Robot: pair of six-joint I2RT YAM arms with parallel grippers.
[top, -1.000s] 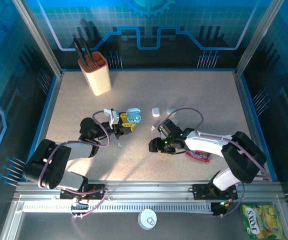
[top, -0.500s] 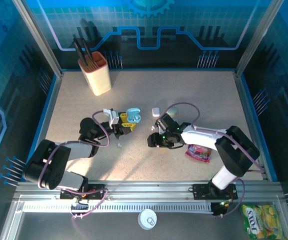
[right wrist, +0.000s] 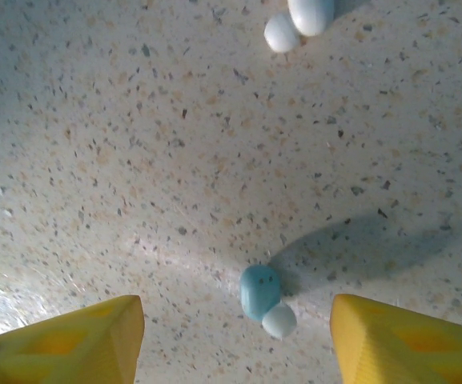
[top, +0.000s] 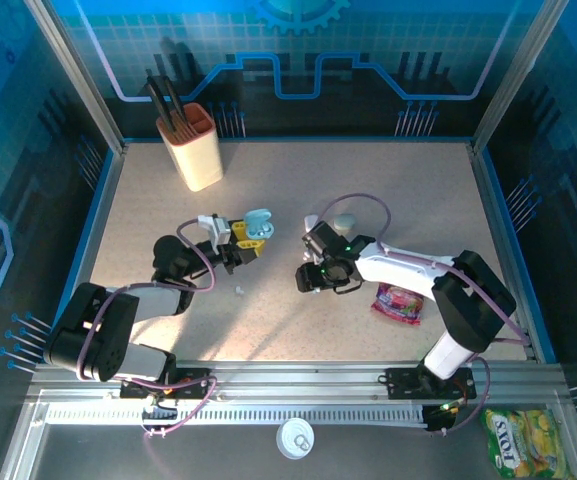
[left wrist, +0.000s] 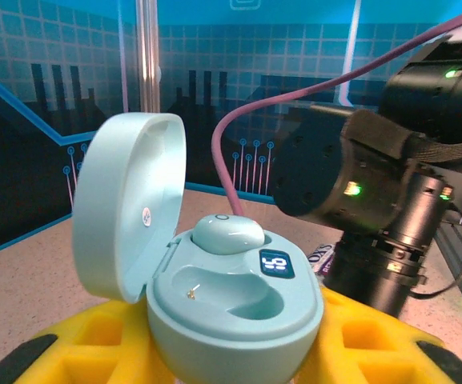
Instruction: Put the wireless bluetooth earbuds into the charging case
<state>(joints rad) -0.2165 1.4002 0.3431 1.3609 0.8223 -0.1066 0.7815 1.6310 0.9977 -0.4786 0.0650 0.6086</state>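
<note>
swung inward, right pincer (right wrist: 239, 340) points down, open over blue earbud (right wrist: 259, 293); left pincer (top: 246, 243) clamps charging case (left wrist: 231, 308).

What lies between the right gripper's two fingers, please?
In the right wrist view, a light-blue earbud lies on the table between the fingers of the open right gripper, touching neither.

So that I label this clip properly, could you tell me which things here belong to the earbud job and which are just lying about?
Job: open charging case in the left hand; seated earbud inside it; loose blue earbud below the open right hand; white earbud nearby.
Lying about: cream cup; pink packet; yellow packet.
</note>
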